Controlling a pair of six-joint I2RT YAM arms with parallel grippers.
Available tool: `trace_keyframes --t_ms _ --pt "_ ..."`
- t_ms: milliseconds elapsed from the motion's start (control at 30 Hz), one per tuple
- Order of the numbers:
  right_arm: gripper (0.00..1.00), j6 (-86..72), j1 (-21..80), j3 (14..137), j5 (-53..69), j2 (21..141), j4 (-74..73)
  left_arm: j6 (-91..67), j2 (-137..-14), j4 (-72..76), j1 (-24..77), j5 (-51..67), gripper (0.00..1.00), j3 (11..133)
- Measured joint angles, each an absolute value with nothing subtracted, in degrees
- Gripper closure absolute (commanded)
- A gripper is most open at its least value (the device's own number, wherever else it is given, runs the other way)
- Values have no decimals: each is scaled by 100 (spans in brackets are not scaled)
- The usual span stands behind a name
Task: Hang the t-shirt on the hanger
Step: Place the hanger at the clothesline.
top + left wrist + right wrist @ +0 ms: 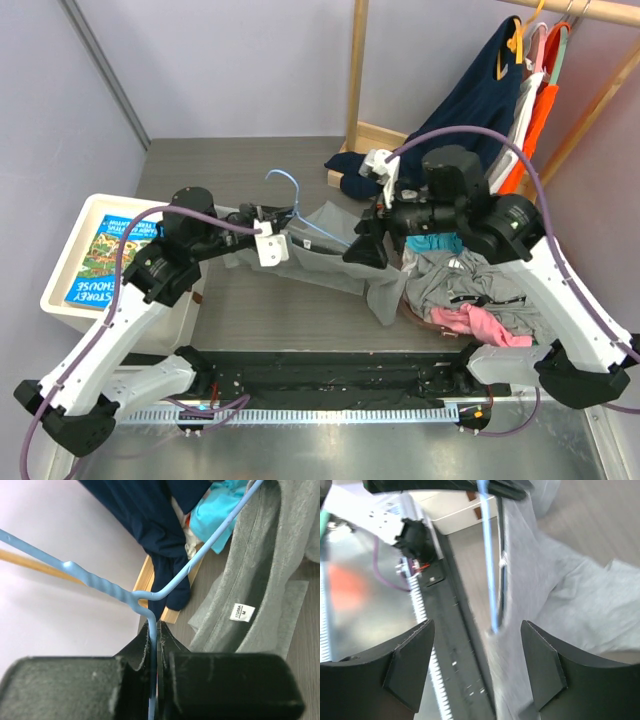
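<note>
At the centre of the table [240,165], in the overhead view, the left gripper [268,243] is gripping the pale-blue hanger [293,190], whose hook is pointing away from the arms. The light-grey t-shirt [335,262] is sagging between the two grippers, its lower part lying on the table beside a pile of clothes [470,290]. The right gripper [362,250] is sitting at the shirt's right side.

Seen from the left wrist, the left gripper [154,642] is pinching the hanger [100,582] wire just below the twisted neck, jaws pressed together on it. One hanger arm is running alongside the t-shirt [272,570] near its size label [242,612]. Whether that arm is inside the neck opening cannot be told.

Seen from the right wrist, the right gripper [476,630] is standing spread and holding nothing. The hanger [487,555] wire is showing blurred ahead of the jaws, with t-shirt [565,595] fabric to its right.

Handling judgement: the shirt is looking light, soft and limp, so it is likely to fold and slide along the smooth wire. Taking it at the collar edge or a shoulder seam is advisable. The hanger is looking light, thin and probably springy, and the grip near its neck is limiting twist.
</note>
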State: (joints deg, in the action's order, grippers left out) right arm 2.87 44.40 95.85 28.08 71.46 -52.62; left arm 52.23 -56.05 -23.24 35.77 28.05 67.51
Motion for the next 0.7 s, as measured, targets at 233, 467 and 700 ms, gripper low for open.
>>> trace_keyframes --t_ms 233,467,700 --pt "31 84 4005 9229 4189 6923 -5859 5391 -5441 -2429 3570 3162 100 6716" --pt "38 -19 3992 8807 4755 7063 -5975 5408 -5627 -2482 3570 3297 100 6716" --pt "24 -38 3863 8366 4888 7002 -6016 5402 -5739 -2512 3573 3411 100 6716"
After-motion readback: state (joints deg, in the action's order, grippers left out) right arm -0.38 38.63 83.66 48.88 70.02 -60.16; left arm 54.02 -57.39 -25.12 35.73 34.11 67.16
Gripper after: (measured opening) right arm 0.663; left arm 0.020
